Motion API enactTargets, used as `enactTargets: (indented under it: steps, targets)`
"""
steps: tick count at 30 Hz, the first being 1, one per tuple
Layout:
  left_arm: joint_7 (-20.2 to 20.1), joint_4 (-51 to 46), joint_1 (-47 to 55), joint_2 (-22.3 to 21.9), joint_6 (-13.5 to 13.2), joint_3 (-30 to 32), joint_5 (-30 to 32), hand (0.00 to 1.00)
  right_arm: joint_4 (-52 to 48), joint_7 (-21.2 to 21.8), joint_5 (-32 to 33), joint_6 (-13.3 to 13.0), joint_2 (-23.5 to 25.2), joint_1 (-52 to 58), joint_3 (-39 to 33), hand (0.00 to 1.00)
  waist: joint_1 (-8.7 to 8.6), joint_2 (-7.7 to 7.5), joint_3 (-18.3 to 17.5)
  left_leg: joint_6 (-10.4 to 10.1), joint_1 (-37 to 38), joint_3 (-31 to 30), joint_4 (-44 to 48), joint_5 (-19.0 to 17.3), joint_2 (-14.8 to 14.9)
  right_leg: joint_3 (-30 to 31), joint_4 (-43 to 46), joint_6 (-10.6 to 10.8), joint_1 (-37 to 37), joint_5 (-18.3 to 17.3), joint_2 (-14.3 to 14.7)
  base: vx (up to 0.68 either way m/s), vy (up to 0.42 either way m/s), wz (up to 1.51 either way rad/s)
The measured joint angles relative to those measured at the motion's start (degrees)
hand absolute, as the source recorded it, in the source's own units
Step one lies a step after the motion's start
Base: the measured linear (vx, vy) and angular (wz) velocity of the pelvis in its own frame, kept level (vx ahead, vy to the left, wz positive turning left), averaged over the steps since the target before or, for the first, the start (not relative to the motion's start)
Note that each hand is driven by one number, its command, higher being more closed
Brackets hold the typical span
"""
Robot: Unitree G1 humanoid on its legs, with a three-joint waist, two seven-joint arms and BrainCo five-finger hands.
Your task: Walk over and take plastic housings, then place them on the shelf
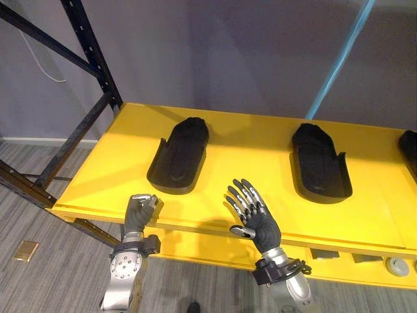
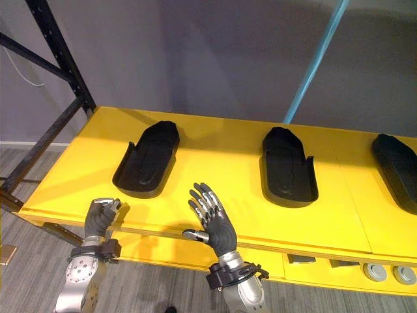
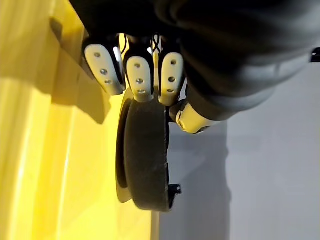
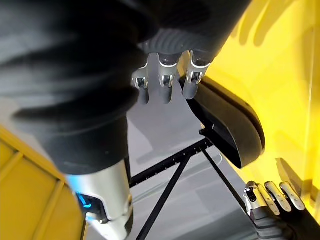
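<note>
Hovering at the yellow shelf's front edge, the left hand is curled and empty, the right hand spread. Three housings lie on the shelf, either just placed or awaiting pickup.

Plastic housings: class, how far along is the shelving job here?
Done: three plastic housings already lie on the yellow shelf. In hand: nothing; the left hand is curled shut and empty, the right hand open. Whether more are left to fetch cannot be told.
</note>
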Motion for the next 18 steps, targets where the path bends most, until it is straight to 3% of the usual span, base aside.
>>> enactTargets:
  steps: [18]
  targets:
    - [2.62, 10.43, -11.12, 4.97, 0.33, 2.1, -2.63, 1.0, 0.0, 0.0, 2.32, 0.01, -0.13, 2.5, 0.84, 0.0, -1.38, -0.26, 1.2, -0.01, -0.6, 3.29, -0.01, -0.01, 1.07, 3.36, 0.69, -0.84, -2.68, 0.62, 0.76, -0.01, -0.037, -0.1]
